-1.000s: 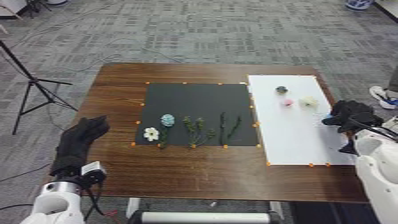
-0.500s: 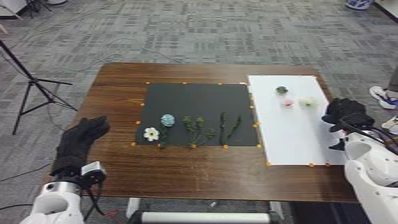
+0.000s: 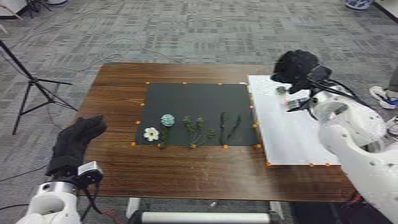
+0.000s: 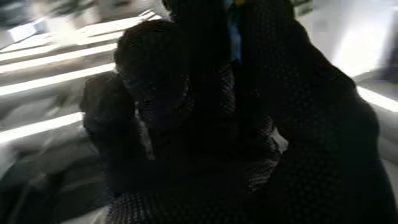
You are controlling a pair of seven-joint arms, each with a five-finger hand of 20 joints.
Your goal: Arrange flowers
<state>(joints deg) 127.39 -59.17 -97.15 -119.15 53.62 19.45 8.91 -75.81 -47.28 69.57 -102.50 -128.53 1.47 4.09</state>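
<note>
The right robot hand (image 3: 296, 66) is hovering over the far end of the white sheet (image 3: 298, 145), its fingers looking curled in and gripping something blue. The left robot hand (image 3: 78, 134) is hovering open by the tabletop's (image 3: 178, 175) left edge. A dark green bloom (image 3: 282, 90) is sitting on the sheet, just beside the right hand. On the black mat (image 3: 191, 95), the blue flower (image 3: 168, 120) and white flower (image 3: 151, 134) are lying close together, with sprigs (image 3: 199, 125) and slim stems (image 3: 233, 127) to their right.

Everything here is probably weighing very little. The petals are likely being soft and easily crushed, the stems thin and bendy, so a light pinch low on a stem is seeming safest; the bloom is probably needing a gentle hold around its sides.

The sheet is running near the tabletop's right edge, so stray nudges that way are risking a fall. The mat's far half is offering open room, while its near half is leaving narrow gaps for fingers.
</note>
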